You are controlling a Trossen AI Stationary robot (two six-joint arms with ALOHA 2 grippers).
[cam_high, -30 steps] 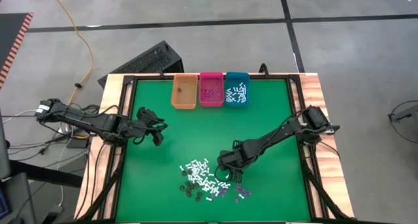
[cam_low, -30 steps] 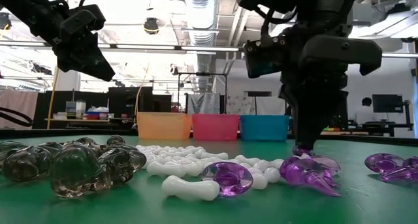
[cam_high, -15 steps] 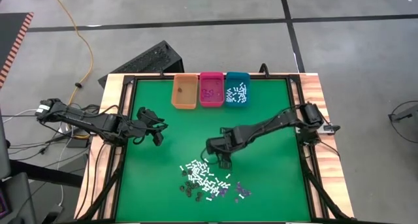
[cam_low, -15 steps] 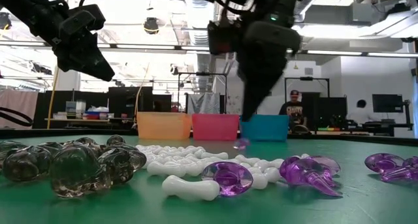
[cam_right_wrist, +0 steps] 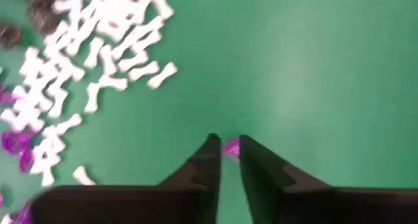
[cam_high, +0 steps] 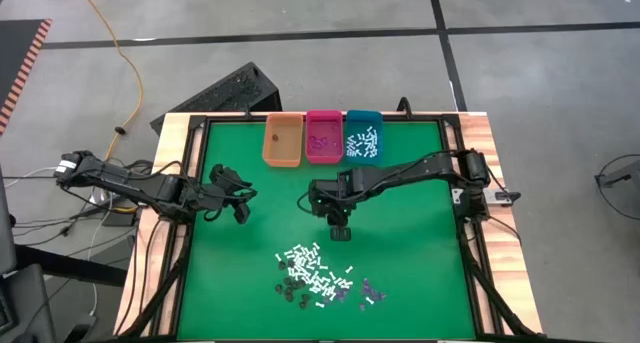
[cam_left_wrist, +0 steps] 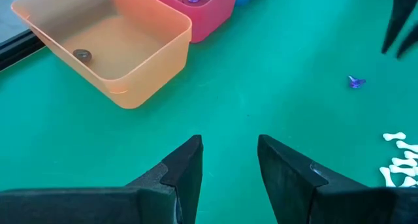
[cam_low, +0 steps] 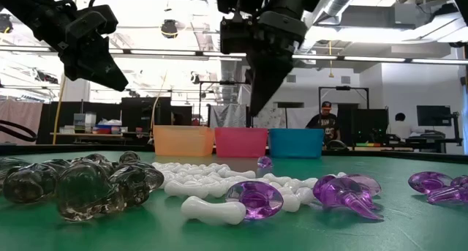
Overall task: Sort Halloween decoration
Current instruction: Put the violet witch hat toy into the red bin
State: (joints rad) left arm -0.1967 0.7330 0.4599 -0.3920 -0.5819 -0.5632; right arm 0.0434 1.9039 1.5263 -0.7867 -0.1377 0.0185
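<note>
Halloween decoration (cam_high: 318, 279) sits heaped near the table's front — orange bin (cam_high: 282, 141) holds one dark bit, pink bin (cam_high: 323, 138) purple bits, teal bin (cam_high: 362, 138) white sticks. Right gripper (cam_high: 339, 230) narrowly parted, a purple bit (cam_right_wrist: 230, 149) on the mat below it; left gripper (cam_high: 241, 212) parted, empty.

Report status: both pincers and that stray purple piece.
Right pincer raised over the mat, slightly open, holding nothing. Left pincer open, waiting at left side. Stray purple piece lies loose beneath right pincer, short of pink bin.
</note>
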